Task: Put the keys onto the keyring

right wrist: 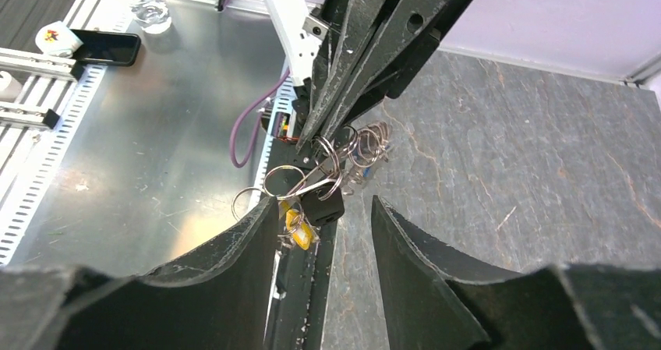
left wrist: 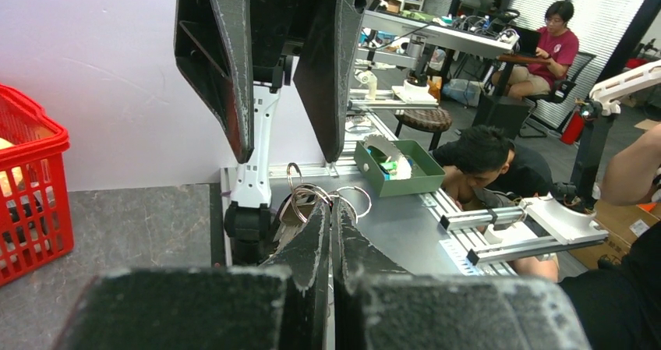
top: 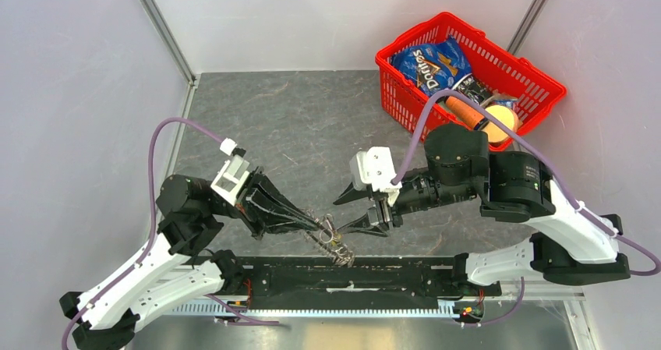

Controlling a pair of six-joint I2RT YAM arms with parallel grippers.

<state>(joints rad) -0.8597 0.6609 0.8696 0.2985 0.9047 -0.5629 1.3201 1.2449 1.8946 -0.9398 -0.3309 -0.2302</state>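
Two claws: left gripper (top: 316,227) pinched keyring (right wrist: 312,171), right gripper (top: 357,211) stood part-open, empty; closing could snag dangling keys (right wrist: 322,207) and yank ring from left's grip.

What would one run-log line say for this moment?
left gripper: shut on keyring | right gripper: open, near keyring | black key, yellow key: dangling

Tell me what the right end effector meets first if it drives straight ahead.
Probably the black key hanging from the keyring that the left end effector pinches, dead ahead of the right end effector; depth unclear.
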